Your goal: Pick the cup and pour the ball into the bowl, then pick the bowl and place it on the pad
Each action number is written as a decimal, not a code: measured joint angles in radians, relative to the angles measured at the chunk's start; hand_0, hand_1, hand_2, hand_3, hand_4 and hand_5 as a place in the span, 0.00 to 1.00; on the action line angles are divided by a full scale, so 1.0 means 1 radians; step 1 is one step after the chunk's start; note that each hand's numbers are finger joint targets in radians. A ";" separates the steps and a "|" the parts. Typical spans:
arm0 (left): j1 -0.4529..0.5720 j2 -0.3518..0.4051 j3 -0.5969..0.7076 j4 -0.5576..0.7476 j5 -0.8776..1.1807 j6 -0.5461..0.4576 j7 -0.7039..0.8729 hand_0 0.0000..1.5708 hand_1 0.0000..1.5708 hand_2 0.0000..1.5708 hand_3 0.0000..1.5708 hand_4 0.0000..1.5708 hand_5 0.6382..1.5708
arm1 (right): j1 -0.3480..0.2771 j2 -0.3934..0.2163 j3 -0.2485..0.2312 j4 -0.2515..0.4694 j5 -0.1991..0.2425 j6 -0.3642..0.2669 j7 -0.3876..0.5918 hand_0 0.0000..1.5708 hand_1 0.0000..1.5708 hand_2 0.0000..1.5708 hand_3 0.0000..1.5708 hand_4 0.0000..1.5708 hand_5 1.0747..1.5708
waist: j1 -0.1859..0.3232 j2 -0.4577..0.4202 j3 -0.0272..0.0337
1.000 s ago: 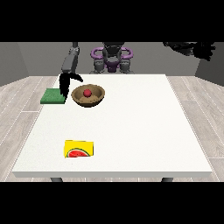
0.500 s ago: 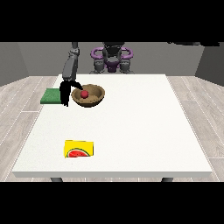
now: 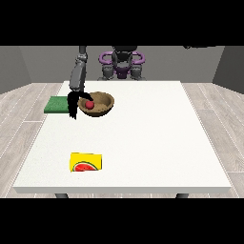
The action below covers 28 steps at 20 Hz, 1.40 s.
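Hand (image 3: 74, 104) at bowl's (image 3: 102, 109) rim, ball (image 3: 89, 104) inside

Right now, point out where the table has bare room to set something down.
Bare: the table's whole half at the view's right, and the strip between bowl and card. Crowded: the far corner at the view's left, where pad, hand and bowl bunch together.

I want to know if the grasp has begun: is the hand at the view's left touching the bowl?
Touching: in the front view the hand overlaps the bowl's left rim with no gap.
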 measured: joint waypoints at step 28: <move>0.045 0.069 0.045 0.187 0.029 -0.087 -0.027 0.00 0.00 0.00 0.00 0.00 0.97 | -0.077 -0.055 0.196 -0.010 0.297 -0.358 0.373 1.00 1.00 1.00 1.00 0.80 0.78 | -0.019 -0.120 0.0131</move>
